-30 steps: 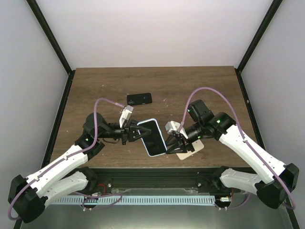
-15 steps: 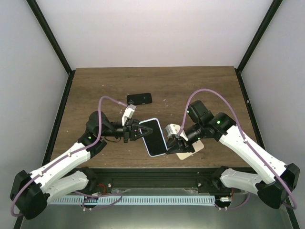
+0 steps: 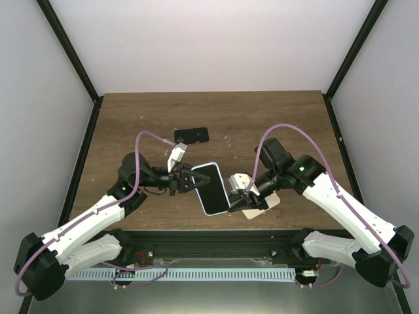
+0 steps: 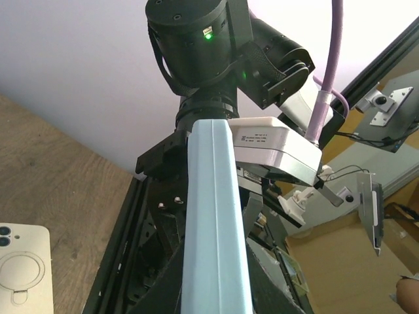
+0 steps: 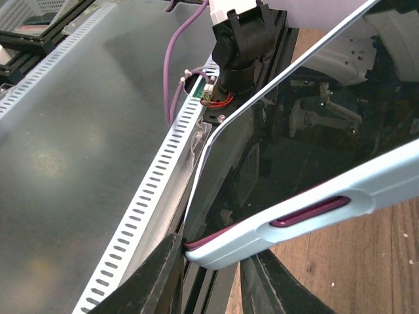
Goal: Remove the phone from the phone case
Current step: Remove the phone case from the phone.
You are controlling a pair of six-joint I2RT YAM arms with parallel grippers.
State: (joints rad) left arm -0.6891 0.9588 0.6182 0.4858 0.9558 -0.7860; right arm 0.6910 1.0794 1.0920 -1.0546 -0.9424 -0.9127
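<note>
Wooden table (image 3: 275, 118), left pincer (image 3: 190, 182), right pincer (image 3: 230, 197), both clamping phone case (image 4: 209, 216)

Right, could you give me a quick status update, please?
Left gripper and right gripper shut on phone case, held aloft. Phone not yet out. Beige case beneath right gripper, not blocking.

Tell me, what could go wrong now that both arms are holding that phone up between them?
The right gripper pinches only a corner of the blue case, so the phone might slip and drop near the front edge of the table, perhaps onto the cream case below. With the left gripper clamping the opposite side, uneven pulling could twist the glass.
</note>
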